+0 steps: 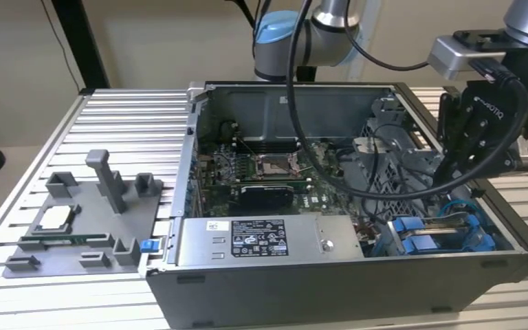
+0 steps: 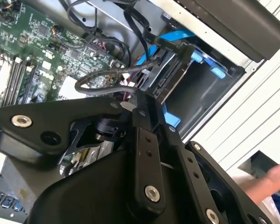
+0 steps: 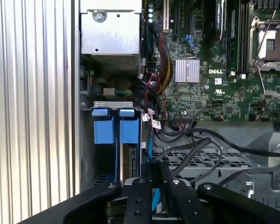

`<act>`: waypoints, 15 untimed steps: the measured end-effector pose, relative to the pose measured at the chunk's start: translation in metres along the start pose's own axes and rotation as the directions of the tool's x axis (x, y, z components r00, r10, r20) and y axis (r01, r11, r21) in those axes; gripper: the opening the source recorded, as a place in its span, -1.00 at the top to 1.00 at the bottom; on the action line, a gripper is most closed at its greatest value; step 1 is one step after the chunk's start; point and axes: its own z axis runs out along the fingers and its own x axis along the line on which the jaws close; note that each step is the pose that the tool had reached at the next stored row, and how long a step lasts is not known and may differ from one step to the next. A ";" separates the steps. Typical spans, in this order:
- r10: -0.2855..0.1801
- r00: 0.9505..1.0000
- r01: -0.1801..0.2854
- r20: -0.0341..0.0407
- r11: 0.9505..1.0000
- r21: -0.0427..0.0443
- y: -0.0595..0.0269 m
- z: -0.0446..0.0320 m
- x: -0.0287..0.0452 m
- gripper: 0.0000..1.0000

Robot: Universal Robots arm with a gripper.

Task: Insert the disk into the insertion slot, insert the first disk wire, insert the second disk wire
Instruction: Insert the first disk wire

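Black gripper [image 2: 150,103]: from my remote seat I saw it reaching down into the computer case [image 1: 337,289], at about four o'clock on the exterior view. Its fingers were drawn narrow, and the tips seemed pinched on a black wire plug [image 2: 154,88].
Black wire plug: in the second wrist view it sat against the near end of the disk [image 2: 172,65]. I could not tell whether it was pushed fully home.
Disk: it stood on edge inside the insertion slot [image 1: 426,237], with its bright blue frame showing on either side of the dark body.
Insertion slot: it lay in the case corner at four o'clock on the exterior view. In the first wrist view I saw its two blue tabs [image 3: 104,131] side by side, just beyond the fingertips.
Blue cable [image 2: 177,35]: it curved over the disk towards the case wall.
Loose black cables [image 2: 98,79]: they looped between the gripper and the motherboard [image 1: 264,175].
Motherboard: green, it lay flat at the dial's centre on the exterior view.
Power-supply box [image 1: 245,240]: silver and labelled, at six o'clock, just beside the slot on its nine o'clock side.
Grey fixture plate [image 1: 80,227]: at eight o'clock, it lay on the slatted aluminium table [image 1: 117,124], near the case.
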 end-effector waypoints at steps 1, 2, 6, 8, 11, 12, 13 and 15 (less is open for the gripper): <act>0.000 1.000 0.000 -0.003 1.000 0.000 -0.0017 0.0007 0.0003 1.00; 0.000 1.000 0.000 -0.005 1.000 0.000 -0.0037 0.0017 0.0006 1.00; 0.000 1.000 0.000 -0.014 1.000 0.000 -0.0115 0.0051 0.0017 1.00; 0.000 1.000 0.000 -0.017 1.000 0.000 -0.0146 0.0063 0.0020 1.00; 0.000 1.000 0.000 -0.017 1.000 0.000 -0.0153 0.0064 0.0019 1.00; 0.000 1.000 0.000 -0.017 1.000 0.000 -0.0156 0.0064 0.0019 1.00; 0.000 1.000 0.000 -0.017 1.000 0.000 -0.0159 0.0064 0.0019 1.00; 0.000 1.000 0.000 -0.017 1.000 0.000 -0.0160 0.0064 0.0019 1.00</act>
